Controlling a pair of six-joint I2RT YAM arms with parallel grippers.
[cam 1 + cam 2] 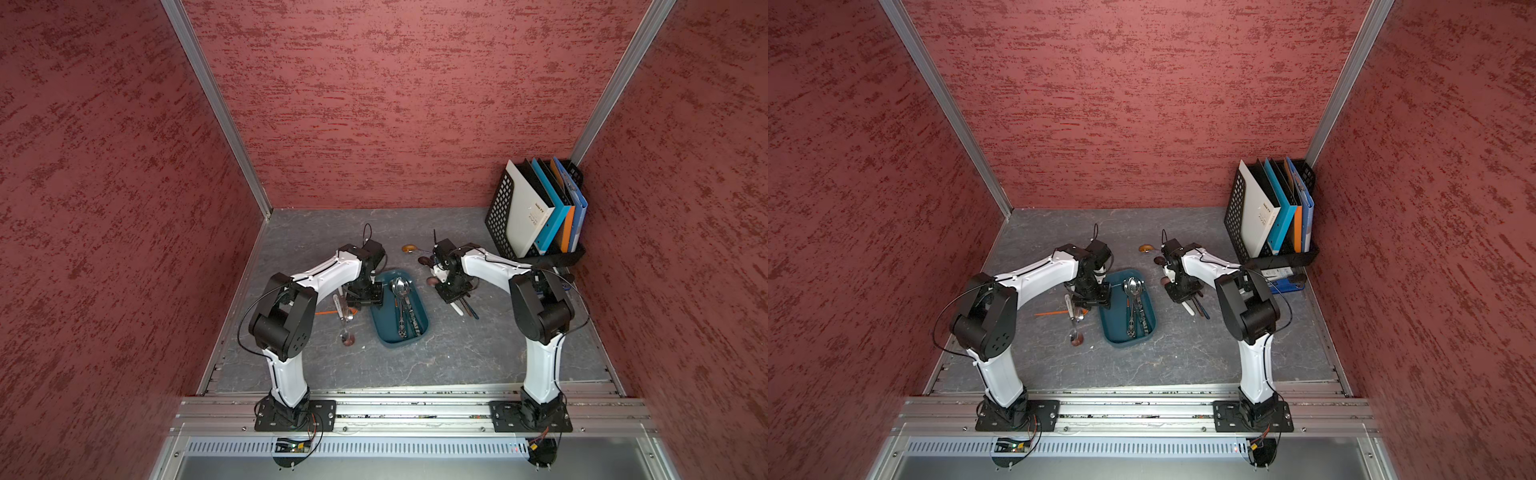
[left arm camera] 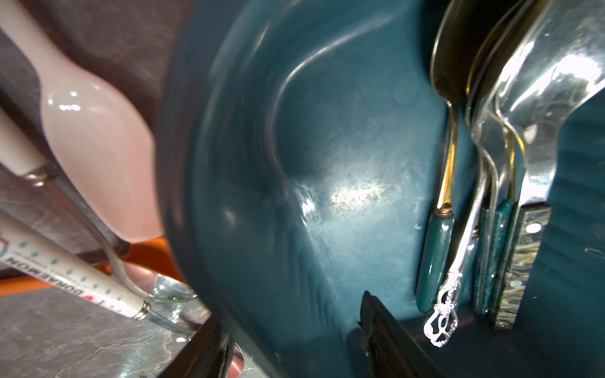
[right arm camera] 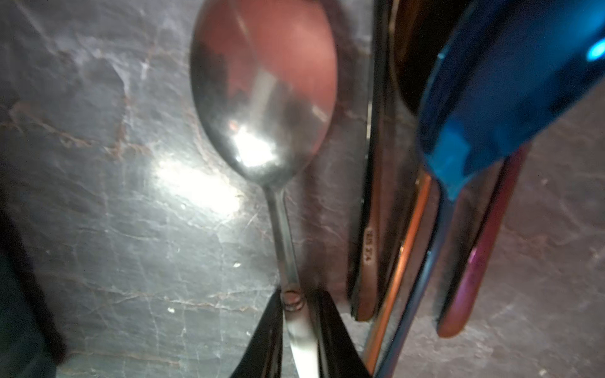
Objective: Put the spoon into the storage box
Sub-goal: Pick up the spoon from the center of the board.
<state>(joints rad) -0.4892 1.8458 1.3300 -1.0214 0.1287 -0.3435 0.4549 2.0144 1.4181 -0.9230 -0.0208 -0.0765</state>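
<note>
Right wrist view: the steel spoon (image 3: 262,98) is clamped at its handle by the right tool (image 3: 291,304) at the bench (image 3: 98,229), outside the storage box (image 1: 384,320). Several spoons (image 1: 401,291) are seen inside the box, whose rim is straddled by the open left tool (image 2: 291,324). Transfer and release are judged outstanding.

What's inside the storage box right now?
Several spoons lie bunched along one side of the storage box: a green-handled spoon, an ornate silver spoon, others overlapping. The rest of its floor is bare. Overlapping bowls hide the exact count.
</note>
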